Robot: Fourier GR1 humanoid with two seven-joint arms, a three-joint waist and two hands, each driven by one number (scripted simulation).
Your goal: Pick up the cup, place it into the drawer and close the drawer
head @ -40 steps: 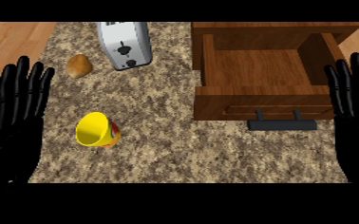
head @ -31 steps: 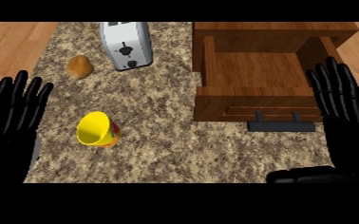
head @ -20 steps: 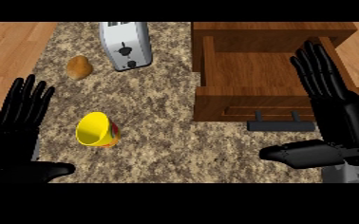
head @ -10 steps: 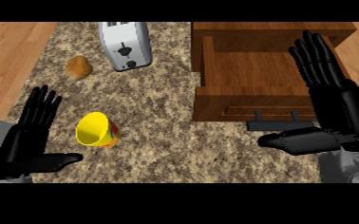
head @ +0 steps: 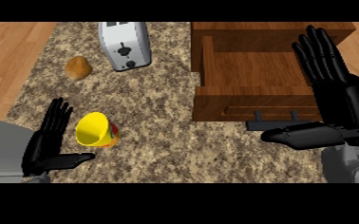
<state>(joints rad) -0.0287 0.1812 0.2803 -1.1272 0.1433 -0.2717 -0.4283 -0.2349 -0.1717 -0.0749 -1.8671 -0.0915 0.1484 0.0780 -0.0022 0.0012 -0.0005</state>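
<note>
A yellow cup (head: 97, 131) stands upright on the speckled counter (head: 168, 137), just beside the left hand (head: 48, 142), whose straight fingers and spread thumb seem set to grasp it. The wooden drawer (head: 252, 105) is pulled open, probably to receive the cup. The right hand (head: 335, 95) hovers over the drawer's right edge with its fingers spread, holding nothing.

A yellow cup (head: 97, 130) stands upright on the speckled table (head: 168, 147), mouth turned up; the left hand (head: 43, 146) stands just beside it on the left, fingers straight, thumb stretched out below the cup; the wooden drawer (head: 252, 71) is open at the upper right, its dark handle (head: 277, 119) facing the view's lower edge; the right hand (head: 335, 107) hangs flat over the drawer's right side, thumb pointing left beneath the handle; a toaster (head: 125, 45) and a brown lump (head: 79, 67) sit well apart from the cup, farther up.
</note>
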